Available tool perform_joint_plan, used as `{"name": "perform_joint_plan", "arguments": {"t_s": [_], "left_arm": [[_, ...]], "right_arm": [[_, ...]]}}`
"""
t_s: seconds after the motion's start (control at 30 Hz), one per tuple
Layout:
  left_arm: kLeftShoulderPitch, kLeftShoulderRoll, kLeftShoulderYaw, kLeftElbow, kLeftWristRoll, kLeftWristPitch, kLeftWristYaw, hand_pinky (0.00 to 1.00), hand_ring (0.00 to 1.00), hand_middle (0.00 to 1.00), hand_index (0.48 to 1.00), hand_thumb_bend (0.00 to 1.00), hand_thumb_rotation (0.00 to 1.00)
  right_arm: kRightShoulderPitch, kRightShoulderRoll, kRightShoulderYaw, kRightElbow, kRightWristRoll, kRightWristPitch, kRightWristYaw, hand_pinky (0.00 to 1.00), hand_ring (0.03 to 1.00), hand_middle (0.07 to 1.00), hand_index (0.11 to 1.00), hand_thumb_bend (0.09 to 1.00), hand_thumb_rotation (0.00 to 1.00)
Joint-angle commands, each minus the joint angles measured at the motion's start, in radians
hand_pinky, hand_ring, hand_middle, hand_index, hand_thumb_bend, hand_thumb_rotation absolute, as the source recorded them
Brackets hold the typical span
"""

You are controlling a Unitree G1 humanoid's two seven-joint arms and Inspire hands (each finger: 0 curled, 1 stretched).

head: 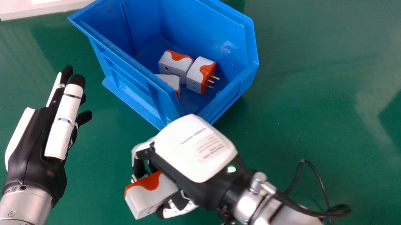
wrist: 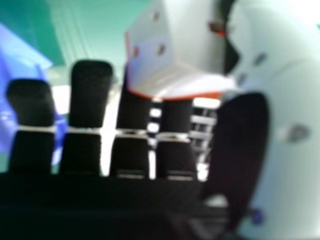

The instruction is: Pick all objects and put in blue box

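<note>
Gripping one white-and-orange plug adapter (head: 151,192), the right hand (head: 195,149) is on the near side of the blue box (head: 202,25), outside its walls. Its fingers (wrist: 91,95) and thumb are bent round the adapter, which pokes out on the side away from the wrist. The left hand (head: 32,150), left of the box, has its fingers straight and holds nothing.

The step looks like a transfer into the box. To do it well, lift the adapter and knuckles clear of the box's near corner before crossing, since the pins (head: 133,178) or the fingertips could catch on the rim. Hold the wrist steady while crossing, as the adapter may twist if pinched mostly at one end. Then bring it over the box's open top, lower it beside the three adapters in there, and open the fingers only once it is inside the walls; a low release should lessen any bounce.

One of those three is partly covered by the box's left wall, so how it lies is hard to judge. Much of the right hand's grip is masked by its own back in the head view. In the right hand view the held adapter is cut off by the frame, and its contact with the thumb is unclear.
</note>
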Motion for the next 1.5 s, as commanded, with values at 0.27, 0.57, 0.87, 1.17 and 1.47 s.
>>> {"name": "perform_joint_plan", "arguments": {"t_s": [0.27,0.57,0.87,1.17,1.47], "left_arm": [[-0.012,0.016,0.032,0.018,-0.007,-0.023,-0.021,0.94,0.99,0.98,1.000,0.46,1.00],[-0.011,0.006,0.038,0.048,-0.009,-0.060,-0.030,0.95,0.99,0.98,1.000,0.42,1.00],[-0.014,0.010,0.031,0.052,-0.002,-0.071,-0.030,0.95,0.99,0.98,1.000,0.41,1.00],[-0.006,0.011,0.026,0.041,0.003,-0.071,-0.029,0.94,0.98,0.98,1.000,0.40,1.00],[-0.004,0.015,0.020,0.023,0.008,-0.061,-0.025,0.95,0.98,0.98,1.000,0.41,1.00]], "right_arm": [[0.151,-0.040,-0.117,-0.208,0.005,0.002,0.042,0.32,0.376,0.488,0.475,0.516,0.00],[0.277,-0.103,-0.256,-0.339,0.022,-0.021,0.051,0.32,0.404,0.503,0.507,0.513,0.00],[0.325,-0.079,-0.320,-0.361,-0.010,-0.021,0.044,0.28,0.392,0.496,0.527,0.509,0.00],[0.360,-0.053,-0.318,-0.375,0.012,-0.031,0.066,0.27,0.382,0.494,0.541,0.505,0.00],[0.384,-0.042,-0.302,-0.345,0.048,-0.101,0.021,0.26,0.376,0.483,0.544,0.504,0.00]]}}
